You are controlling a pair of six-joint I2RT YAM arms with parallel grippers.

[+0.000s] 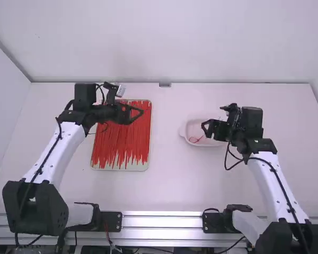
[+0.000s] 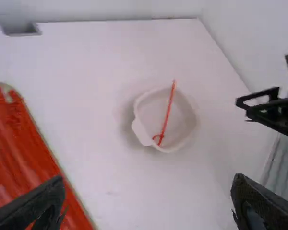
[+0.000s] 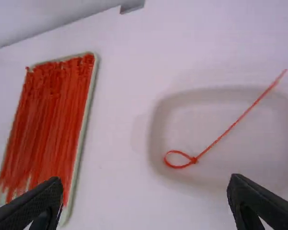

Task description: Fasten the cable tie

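Looped red cable tie in a white bowl, pile of red ties well apart.

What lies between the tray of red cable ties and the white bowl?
Only bare table lies between the tray and the bowl, as the high view shows.

Bright even overhead light, soft faint shadows on the table

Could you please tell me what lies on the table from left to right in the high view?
Tray of red ties → grey tab at the far edge → bowl holding a looped tie.
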